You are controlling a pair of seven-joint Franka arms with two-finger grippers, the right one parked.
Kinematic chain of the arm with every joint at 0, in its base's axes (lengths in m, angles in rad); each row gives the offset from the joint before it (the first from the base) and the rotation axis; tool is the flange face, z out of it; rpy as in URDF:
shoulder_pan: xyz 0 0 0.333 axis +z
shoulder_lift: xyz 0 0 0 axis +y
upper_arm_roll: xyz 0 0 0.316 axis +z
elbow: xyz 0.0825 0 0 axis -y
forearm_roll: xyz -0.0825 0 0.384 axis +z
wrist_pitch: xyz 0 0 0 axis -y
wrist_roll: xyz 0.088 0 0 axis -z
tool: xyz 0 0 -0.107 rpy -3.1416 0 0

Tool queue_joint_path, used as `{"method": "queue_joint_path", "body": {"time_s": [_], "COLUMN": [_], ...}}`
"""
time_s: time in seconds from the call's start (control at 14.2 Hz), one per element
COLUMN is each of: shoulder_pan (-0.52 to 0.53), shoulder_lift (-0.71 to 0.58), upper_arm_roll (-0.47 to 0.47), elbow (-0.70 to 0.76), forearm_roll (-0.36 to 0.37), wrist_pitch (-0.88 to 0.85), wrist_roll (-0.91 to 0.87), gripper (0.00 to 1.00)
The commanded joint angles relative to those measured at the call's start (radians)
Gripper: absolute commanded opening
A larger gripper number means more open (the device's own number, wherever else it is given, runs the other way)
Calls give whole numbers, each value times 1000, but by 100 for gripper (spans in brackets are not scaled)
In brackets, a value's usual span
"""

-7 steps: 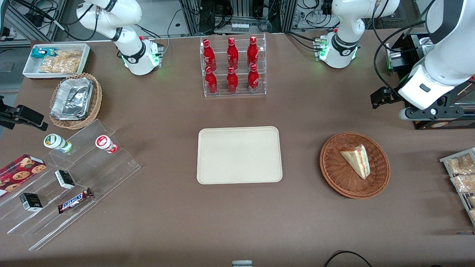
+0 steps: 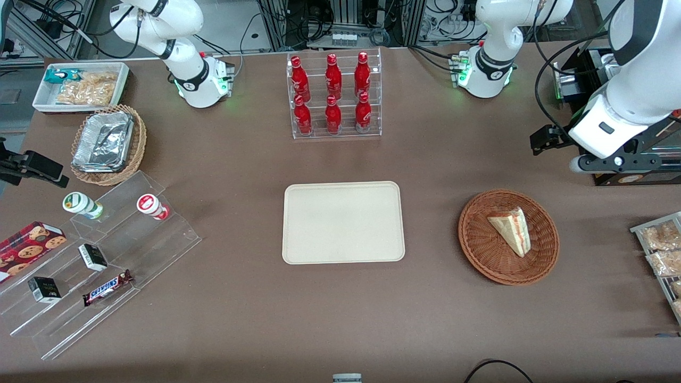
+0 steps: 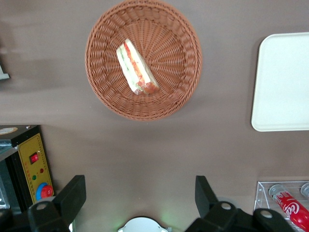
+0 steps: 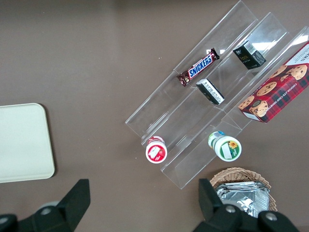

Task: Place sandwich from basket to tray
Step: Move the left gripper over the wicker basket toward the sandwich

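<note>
On my feed: basket, reddish-brown woven wicker, rough and ribbed; sandwich, soft pale bread under a faintly shiny clear wrap. Tray, cream, smooth, matt, plastic-looking; table, brown matt covering. Hand, fingers spread, matt black above the table.

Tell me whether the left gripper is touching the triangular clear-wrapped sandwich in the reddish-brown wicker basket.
Apart. The left wrist view shows bare table between the open gripper and the basket holding the sandwich.
</note>
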Motion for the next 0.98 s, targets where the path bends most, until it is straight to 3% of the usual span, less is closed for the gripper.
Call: {"method": "queue_joint_path", "body": {"time_s": [0.0, 0.28, 0.91], "shoulder_pan": [11, 38, 95], "shoulder_lift": [32, 100, 174], "upper_arm_roll": [-3, -3, 13], "elbow": [-42, -125, -436], "forearm_roll": [3, 17, 14], "wrist_pitch": [-7, 96, 682], "wrist_roll": [15, 18, -1], "gripper": [100, 100, 100]}}
